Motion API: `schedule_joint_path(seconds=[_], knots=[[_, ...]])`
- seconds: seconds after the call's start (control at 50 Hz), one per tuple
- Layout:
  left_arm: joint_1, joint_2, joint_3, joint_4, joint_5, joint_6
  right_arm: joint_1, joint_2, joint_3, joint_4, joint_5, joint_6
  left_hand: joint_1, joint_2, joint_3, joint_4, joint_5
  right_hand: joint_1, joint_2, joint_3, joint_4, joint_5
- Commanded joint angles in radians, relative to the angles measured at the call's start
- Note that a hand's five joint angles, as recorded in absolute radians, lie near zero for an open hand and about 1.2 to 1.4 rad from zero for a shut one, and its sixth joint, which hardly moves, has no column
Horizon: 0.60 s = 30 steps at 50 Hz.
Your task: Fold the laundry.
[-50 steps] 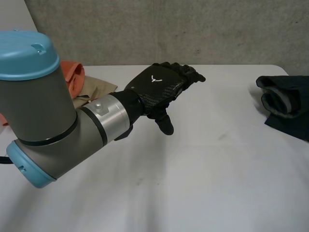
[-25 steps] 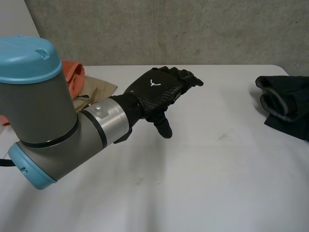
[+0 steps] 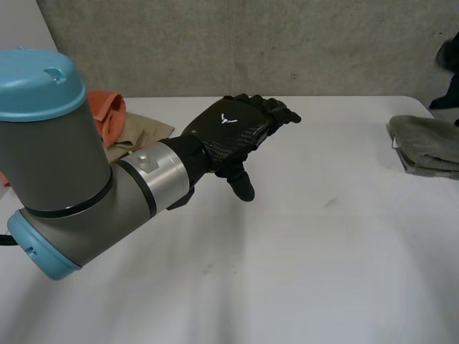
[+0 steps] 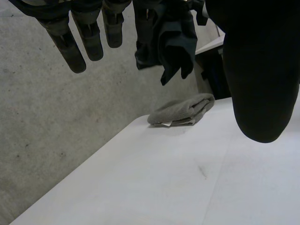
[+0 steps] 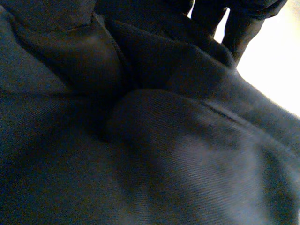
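Left hand [image 3: 233,132] above white table [image 3: 323,251], fingers [image 4: 70,47] straight, holding nothing, right hand [image 5: 243,18] clutching dark garment [image 5: 140,154]

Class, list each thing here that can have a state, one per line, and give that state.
left hand: open, holding nothing, above the table.
right hand: shut on the dark garment.
dark garment: bunched, hanging clear of the table.
grey towel: folded, lying on the table.
orange garment: crumpled, unfolded.
tan garment: loose, unfolded, beside the orange one.
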<state>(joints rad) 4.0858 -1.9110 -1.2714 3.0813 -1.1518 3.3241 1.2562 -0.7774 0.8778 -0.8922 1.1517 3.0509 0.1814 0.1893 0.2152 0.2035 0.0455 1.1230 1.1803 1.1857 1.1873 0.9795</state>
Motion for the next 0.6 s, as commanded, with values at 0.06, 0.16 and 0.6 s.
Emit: schedule_joint_path(seconds=[0.06,0.16,0.6], knots=[[0.001,0.001,-0.006,0.000,0.000,0.000,-0.001,0.131,0.013,-0.014,0.006,0.023,0.032,0.024,-0.002,0.010,-0.007,0.273,0.216,0.211,0.209,0.242],[0.004,0.000,-0.017,0.004,0.000,0.000,-0.001,0.207,0.095,-0.030,-0.015,0.022,0.032,0.024,-0.002,0.010,-0.007,0.273,0.216,0.211,0.209,0.242],[0.007,0.001,-0.046,0.023,0.001,0.000,-0.037,0.122,0.179,-0.074,-0.195,-0.040,0.032,0.024,-0.002,0.010,-0.007,0.273,0.216,0.211,0.209,0.242]])
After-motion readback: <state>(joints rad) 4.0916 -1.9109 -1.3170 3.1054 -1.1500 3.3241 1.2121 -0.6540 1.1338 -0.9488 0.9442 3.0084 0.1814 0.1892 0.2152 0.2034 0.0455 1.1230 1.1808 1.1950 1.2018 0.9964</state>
